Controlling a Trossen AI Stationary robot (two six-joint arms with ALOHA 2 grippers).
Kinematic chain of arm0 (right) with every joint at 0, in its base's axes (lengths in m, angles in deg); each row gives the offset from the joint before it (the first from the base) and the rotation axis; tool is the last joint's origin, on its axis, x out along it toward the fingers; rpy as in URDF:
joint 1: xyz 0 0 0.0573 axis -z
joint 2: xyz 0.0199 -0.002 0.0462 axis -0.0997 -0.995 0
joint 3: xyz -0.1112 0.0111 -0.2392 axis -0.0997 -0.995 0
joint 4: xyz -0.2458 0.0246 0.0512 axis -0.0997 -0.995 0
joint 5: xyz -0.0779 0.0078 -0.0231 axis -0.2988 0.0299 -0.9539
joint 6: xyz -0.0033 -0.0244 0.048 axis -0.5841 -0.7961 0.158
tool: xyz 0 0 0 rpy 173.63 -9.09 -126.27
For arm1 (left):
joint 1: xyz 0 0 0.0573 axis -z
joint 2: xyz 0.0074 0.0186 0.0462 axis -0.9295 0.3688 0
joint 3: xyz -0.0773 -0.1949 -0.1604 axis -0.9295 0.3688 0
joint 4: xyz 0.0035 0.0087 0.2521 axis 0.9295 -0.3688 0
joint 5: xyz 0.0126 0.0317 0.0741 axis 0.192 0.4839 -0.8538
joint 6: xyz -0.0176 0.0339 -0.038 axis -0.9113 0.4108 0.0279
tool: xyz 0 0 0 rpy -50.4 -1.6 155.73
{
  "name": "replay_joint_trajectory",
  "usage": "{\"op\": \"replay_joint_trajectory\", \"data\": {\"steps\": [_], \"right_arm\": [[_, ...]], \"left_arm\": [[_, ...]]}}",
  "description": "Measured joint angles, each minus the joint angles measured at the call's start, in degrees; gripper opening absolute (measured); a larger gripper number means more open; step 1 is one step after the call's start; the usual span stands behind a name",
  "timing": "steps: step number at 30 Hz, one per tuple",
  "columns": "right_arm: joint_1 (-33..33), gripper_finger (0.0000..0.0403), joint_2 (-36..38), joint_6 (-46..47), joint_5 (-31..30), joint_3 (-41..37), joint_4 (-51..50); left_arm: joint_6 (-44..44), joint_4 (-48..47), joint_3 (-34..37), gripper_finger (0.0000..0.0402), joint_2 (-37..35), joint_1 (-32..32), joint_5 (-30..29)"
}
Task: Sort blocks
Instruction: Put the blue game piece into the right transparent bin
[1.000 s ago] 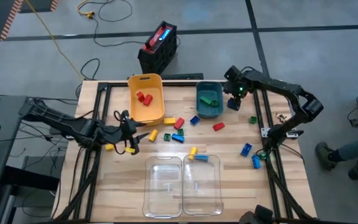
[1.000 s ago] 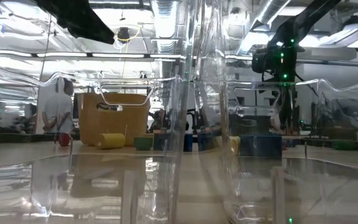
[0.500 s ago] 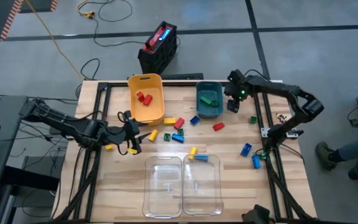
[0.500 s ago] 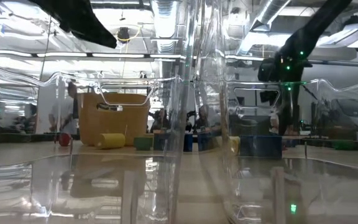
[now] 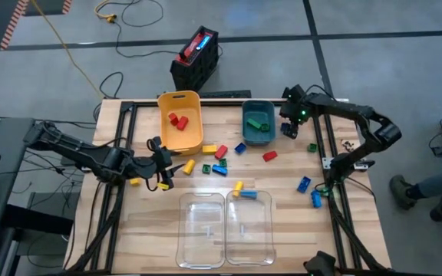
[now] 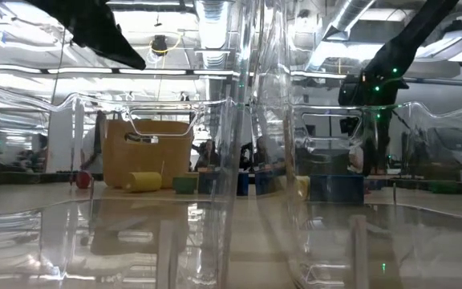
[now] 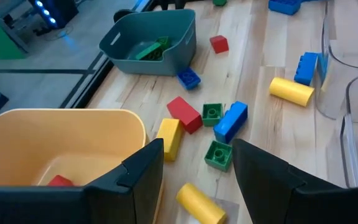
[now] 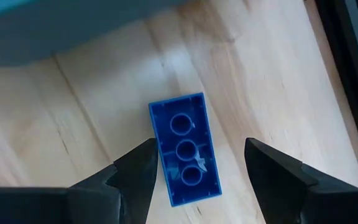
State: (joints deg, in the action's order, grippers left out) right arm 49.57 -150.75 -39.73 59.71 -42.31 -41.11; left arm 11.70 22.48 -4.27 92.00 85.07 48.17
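Item, right gripper (image 8: 194, 171): over the last second I have lowered it a little, just beside the teal plastic bin (image 5: 258, 123). It now hangs over a blue rectangular plastic brick (image 8: 186, 149) lying hollow side up on the wood. Jaws apart, straddling the brick, nothing held. I judge a descent and close comes next.

Item, left gripper (image 7: 194, 165): unchanged, waiting beside the yellow plastic bin (image 5: 180, 120); jaws apart, empty.

Item, remaining blocks (image 5: 219, 158): unsorted, scattered mid-table; red ones in the yellow bin, green in the teal.
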Motion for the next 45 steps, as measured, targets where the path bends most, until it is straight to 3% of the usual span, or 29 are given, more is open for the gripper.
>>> {"op": "replay_joint_trajectory", "data": {"steps": [10,25,29,35,45], "right_arm": [[-2.85,0.0256,-0.01,-1.64,-2.51,-4.92,6.10],[-3.50,0.0253,-4.58,-2.02,-5.08,-3.56,7.34],[-3.52,0.0220,-5.02,-2.19,-4.46,-2.38,5.56],[-3.54,0.0113,-5.16,-3.40,-4.32,-1.04,3.97],[-4.70,0.0108,-3.26,5.17,-4.44,9.41,-10.33]], "left_arm": [[0.21,0.24,0.00,0.0184,0.00,0.00,0.00],[0.61,0.28,0.00,0.0184,0.00,0.02,0.00],[0.66,0.28,0.00,0.0184,0.00,0.02,0.00],[0.68,0.22,0.00,0.0184,0.00,0.02,0.00],[0.53,-0.16,0.00,0.0184,0.00,0.02,0.00]]}}
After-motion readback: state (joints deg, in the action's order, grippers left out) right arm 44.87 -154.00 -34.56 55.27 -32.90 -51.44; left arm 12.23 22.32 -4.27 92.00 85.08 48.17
